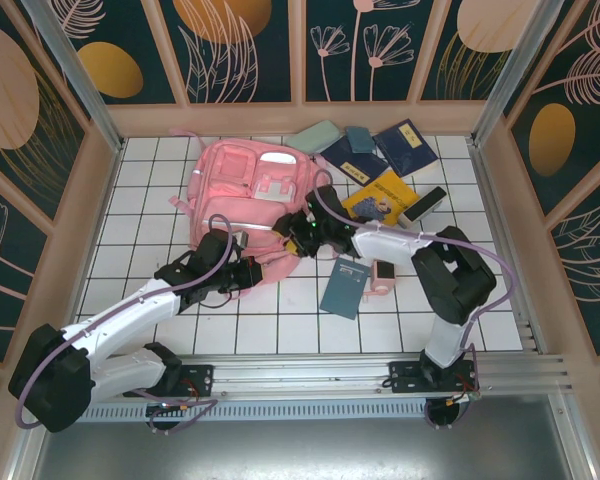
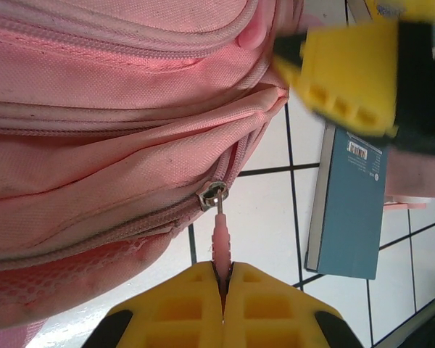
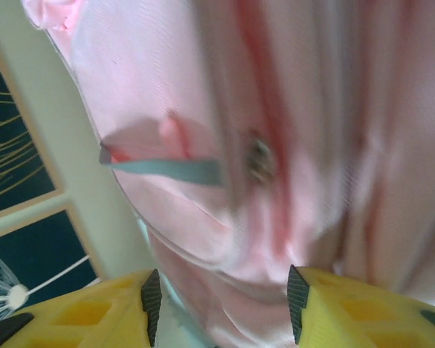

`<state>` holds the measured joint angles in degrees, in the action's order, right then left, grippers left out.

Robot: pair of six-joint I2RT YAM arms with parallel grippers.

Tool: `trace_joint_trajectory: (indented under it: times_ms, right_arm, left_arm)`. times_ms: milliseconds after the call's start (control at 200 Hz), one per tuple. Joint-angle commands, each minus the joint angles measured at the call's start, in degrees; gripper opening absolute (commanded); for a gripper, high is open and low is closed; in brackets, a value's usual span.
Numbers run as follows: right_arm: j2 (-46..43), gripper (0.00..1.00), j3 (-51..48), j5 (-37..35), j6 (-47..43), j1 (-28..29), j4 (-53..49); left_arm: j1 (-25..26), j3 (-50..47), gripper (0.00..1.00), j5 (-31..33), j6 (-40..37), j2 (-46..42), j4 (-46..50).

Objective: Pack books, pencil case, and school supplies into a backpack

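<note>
from above, the pink backpack [image 1: 242, 190] lies flat on the tiled table [image 1: 140, 200], and as far as i can see nothing has gone into it – everything to be packed lies outside, to its right. the mint pencil case [image 1: 315, 137] and a small teal pad [image 1: 359, 138] sit by the far wall, with the navy books [image 1: 408, 146] just beside them. the yellow book [image 1: 380, 195] and a black bar [image 1: 423, 206] lie a little nearer. the dark teal book [image 1: 346, 287] and the pink cube [image 1: 383, 277] are nearest the arms. the left gripper [image 1: 246, 272] is at the bag's near edge and the right gripper [image 1: 294, 226] is at its right side.

in the left wrist view, the fingers are pressed together on the pink zip pull [image 2: 222, 243], which hangs from the metal slider [image 2: 212, 194]. the zip looks closed around the slider, though i cannot follow its whole length.

the right wrist view is blurred. the fingers stand apart with nothing between the pads, and the bag's pink fabric is only seen beyond them.

my reading is that the job is at its very start – the bag has yet to be opened. the zip must be drawn back, and then the books, the case and all the small things have yet to go in
</note>
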<state>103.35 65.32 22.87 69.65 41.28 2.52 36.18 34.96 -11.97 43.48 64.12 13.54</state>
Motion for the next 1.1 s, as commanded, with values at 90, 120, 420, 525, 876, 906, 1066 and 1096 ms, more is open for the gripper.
trace_joint_trajectory:
  times_ms: [90,120,420,525,876,906,1066,1096]
  right_arm:
    - [7.01,0.51,12.50,-7.68,-11.98,0.60,-13.97]
    - [7.61,0.51,13.16,-7.84,-12.56,0.73,-14.44]
    - [5.59,0.50,10.45,-11.26,-14.48,1.04,-14.93]
    - [6.36,0.50,10.90,-10.67,-14.71,1.09,-15.14]
    - [1.77,0.49,8.40,-13.92,-16.88,1.43,-15.39]
    - [1.64,0.48,8.39,-14.00,-17.08,1.39,-15.53]
    - [2.36,0.48,8.71,-13.64,-17.45,1.42,-15.14]
    - [2.94,0.48,9.02,-13.23,-17.51,1.39,-15.03]
  left_arm:
    - [0.55,0.86,0.00,-0.48,-1.37,-1.97,-1.85]
    - [0.55,0.69,0.00,-0.35,-1.32,-2.11,-1.98]
    - [0.55,0.12,0.00,-0.14,-1.32,-2.72,-2.03]
    - [0.58,0.02,0.00,0.07,-1.54,-2.95,-1.60]
    - [0.56,-0.51,0.00,0.31,-1.57,-3.08,-1.76]
    - [0.58,-0.51,0.00,0.36,-1.55,-2.99,-1.83]
    - [0.55,-0.22,0.00,-0.15,-1.47,-2.58,-2.07]
    - [0.57,-0.07,0.00,-0.14,-1.47,-2.59,-2.02]
